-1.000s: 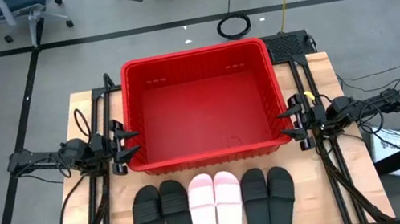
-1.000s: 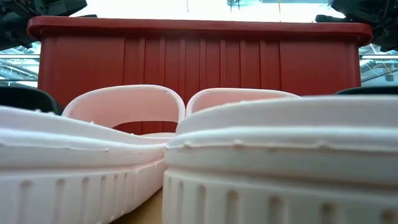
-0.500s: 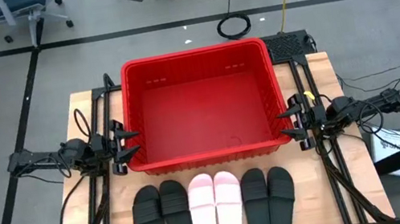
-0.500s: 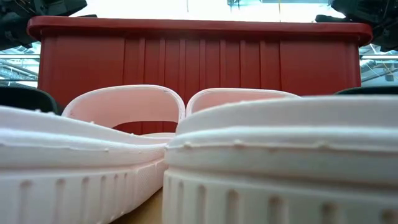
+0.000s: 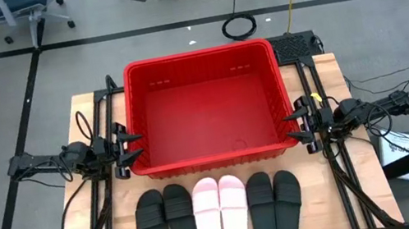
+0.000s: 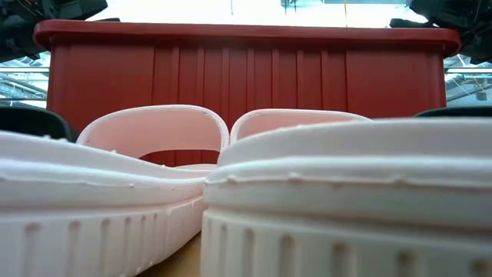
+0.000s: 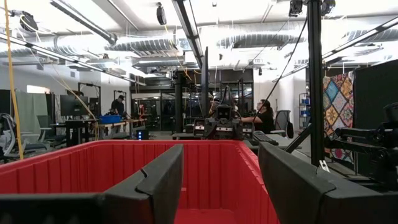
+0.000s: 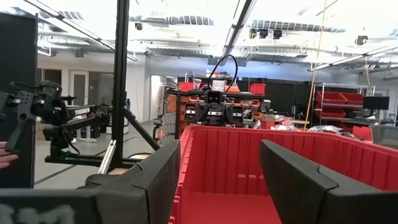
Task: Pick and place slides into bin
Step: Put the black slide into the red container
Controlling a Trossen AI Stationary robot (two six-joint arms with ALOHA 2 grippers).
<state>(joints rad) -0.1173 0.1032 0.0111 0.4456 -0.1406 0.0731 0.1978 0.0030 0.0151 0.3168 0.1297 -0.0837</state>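
Nothing is yet picked: both grippers, left and right, are held apart beside the empty bin, so a reach to the slides is called for.

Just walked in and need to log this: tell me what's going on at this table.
Nothing is being handled yet. The red bin is empty at the table's middle. Six slides lie in a row in front of it: a black pair, a pink pair and another black pair. The left hand waits open at the bin's left wall, the right hand open at its right wall, both holding nothing.
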